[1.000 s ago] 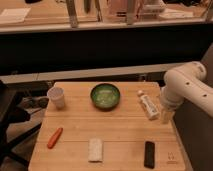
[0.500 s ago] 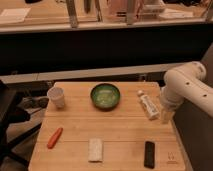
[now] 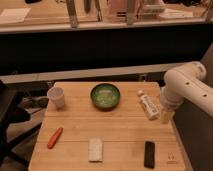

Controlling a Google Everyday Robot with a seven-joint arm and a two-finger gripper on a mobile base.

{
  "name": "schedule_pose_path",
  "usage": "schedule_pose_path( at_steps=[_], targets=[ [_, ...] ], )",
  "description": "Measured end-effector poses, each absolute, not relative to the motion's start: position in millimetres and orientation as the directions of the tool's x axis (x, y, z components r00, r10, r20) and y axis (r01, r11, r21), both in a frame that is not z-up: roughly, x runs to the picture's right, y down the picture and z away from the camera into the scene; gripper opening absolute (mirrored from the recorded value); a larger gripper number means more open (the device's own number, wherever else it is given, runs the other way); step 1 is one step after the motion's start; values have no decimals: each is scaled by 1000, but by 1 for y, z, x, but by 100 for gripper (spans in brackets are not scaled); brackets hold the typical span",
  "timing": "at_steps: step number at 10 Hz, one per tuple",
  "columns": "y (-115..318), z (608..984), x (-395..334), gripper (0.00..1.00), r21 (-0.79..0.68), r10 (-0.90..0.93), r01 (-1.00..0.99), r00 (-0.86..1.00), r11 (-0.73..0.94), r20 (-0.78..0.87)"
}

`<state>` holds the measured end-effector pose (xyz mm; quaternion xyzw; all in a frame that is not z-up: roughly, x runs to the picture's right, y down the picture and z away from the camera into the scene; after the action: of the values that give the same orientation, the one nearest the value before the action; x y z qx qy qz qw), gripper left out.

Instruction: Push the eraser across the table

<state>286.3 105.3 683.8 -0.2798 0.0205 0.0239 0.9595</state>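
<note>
The eraser (image 3: 149,154) is a small flat black bar lying near the front right of the light wooden table (image 3: 115,130). My white arm comes in from the right, and the gripper (image 3: 166,115) hangs at the table's right edge, behind and to the right of the eraser and apart from it. A whitish-beige pad (image 3: 95,149) lies to the left of the eraser near the front edge. A white tube with a printed label (image 3: 148,105) lies just left of the gripper.
A green bowl (image 3: 105,96) stands at the back middle of the table. A white cup (image 3: 56,97) stands at the back left. An orange-red object (image 3: 55,137) lies at the front left. A dark chair (image 3: 10,120) is at the left.
</note>
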Motion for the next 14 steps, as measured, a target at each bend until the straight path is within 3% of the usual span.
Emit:
schedule_pose_path(
  at_steps=[5,14],
  targets=[
    [107,684,286,80,-537,33,-56,998,842,-52],
    [168,666,278,80,-559,28,-45,999,828,-39]
  ],
)
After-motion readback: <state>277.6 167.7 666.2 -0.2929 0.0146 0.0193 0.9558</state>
